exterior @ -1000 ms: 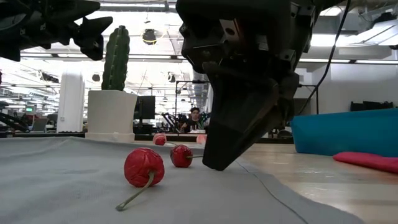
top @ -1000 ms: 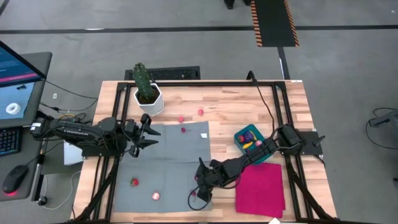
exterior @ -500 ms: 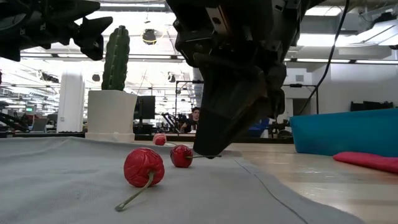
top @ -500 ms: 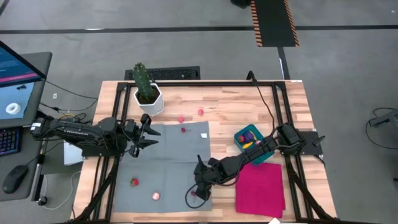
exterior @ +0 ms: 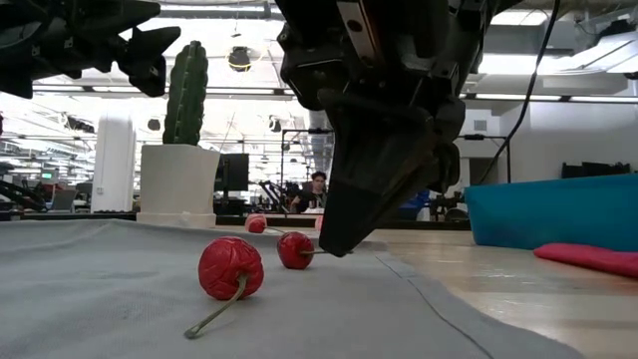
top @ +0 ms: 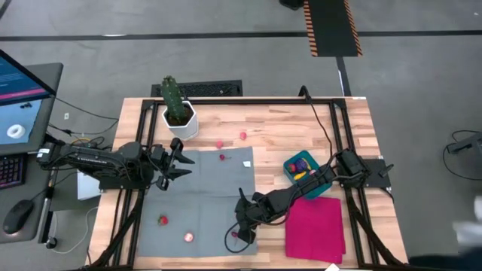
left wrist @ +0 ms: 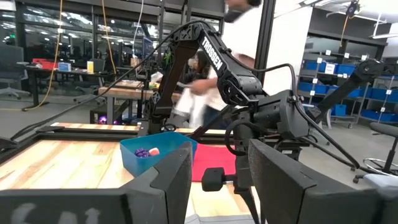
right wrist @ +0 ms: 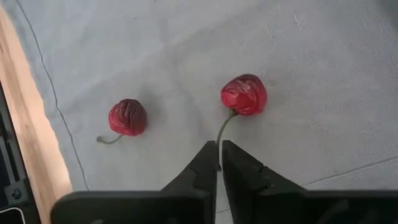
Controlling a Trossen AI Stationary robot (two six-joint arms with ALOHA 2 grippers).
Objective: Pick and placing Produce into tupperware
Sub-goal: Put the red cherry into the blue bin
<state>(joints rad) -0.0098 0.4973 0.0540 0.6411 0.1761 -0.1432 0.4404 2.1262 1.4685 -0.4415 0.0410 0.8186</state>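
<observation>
**A:** Where is the right hand [right wrist: 218, 163]?

**B:** Low over the grey cloth mat [top: 203, 197], near its front edge. Its two dark fingers [right wrist: 199, 167] stand almost together, with the thin stem of a small red wrinkled toy cherry [right wrist: 244, 94] running into the narrow slit between their tips. I cannot tell whether the stem is truly pinched. The cherry's round body lies on the mat just beyond the fingertips.

**A:** Anything beside it?

**B:** A second, darker red toy cherry [right wrist: 127, 117] lies near, apart from the hand.

**A:** And the tub?

**B:** The small teal rectangular plastic tub [top: 303, 167] sits on the wooden bench [top: 286, 128], well apart from that hand, by the magenta cloth [top: 316, 226], with small coloured pieces inside.

**A:** The left hand [top: 181, 158]?

**B:** It hangs over the mat's far left corner, fingers apart, holding nothing.
</observation>
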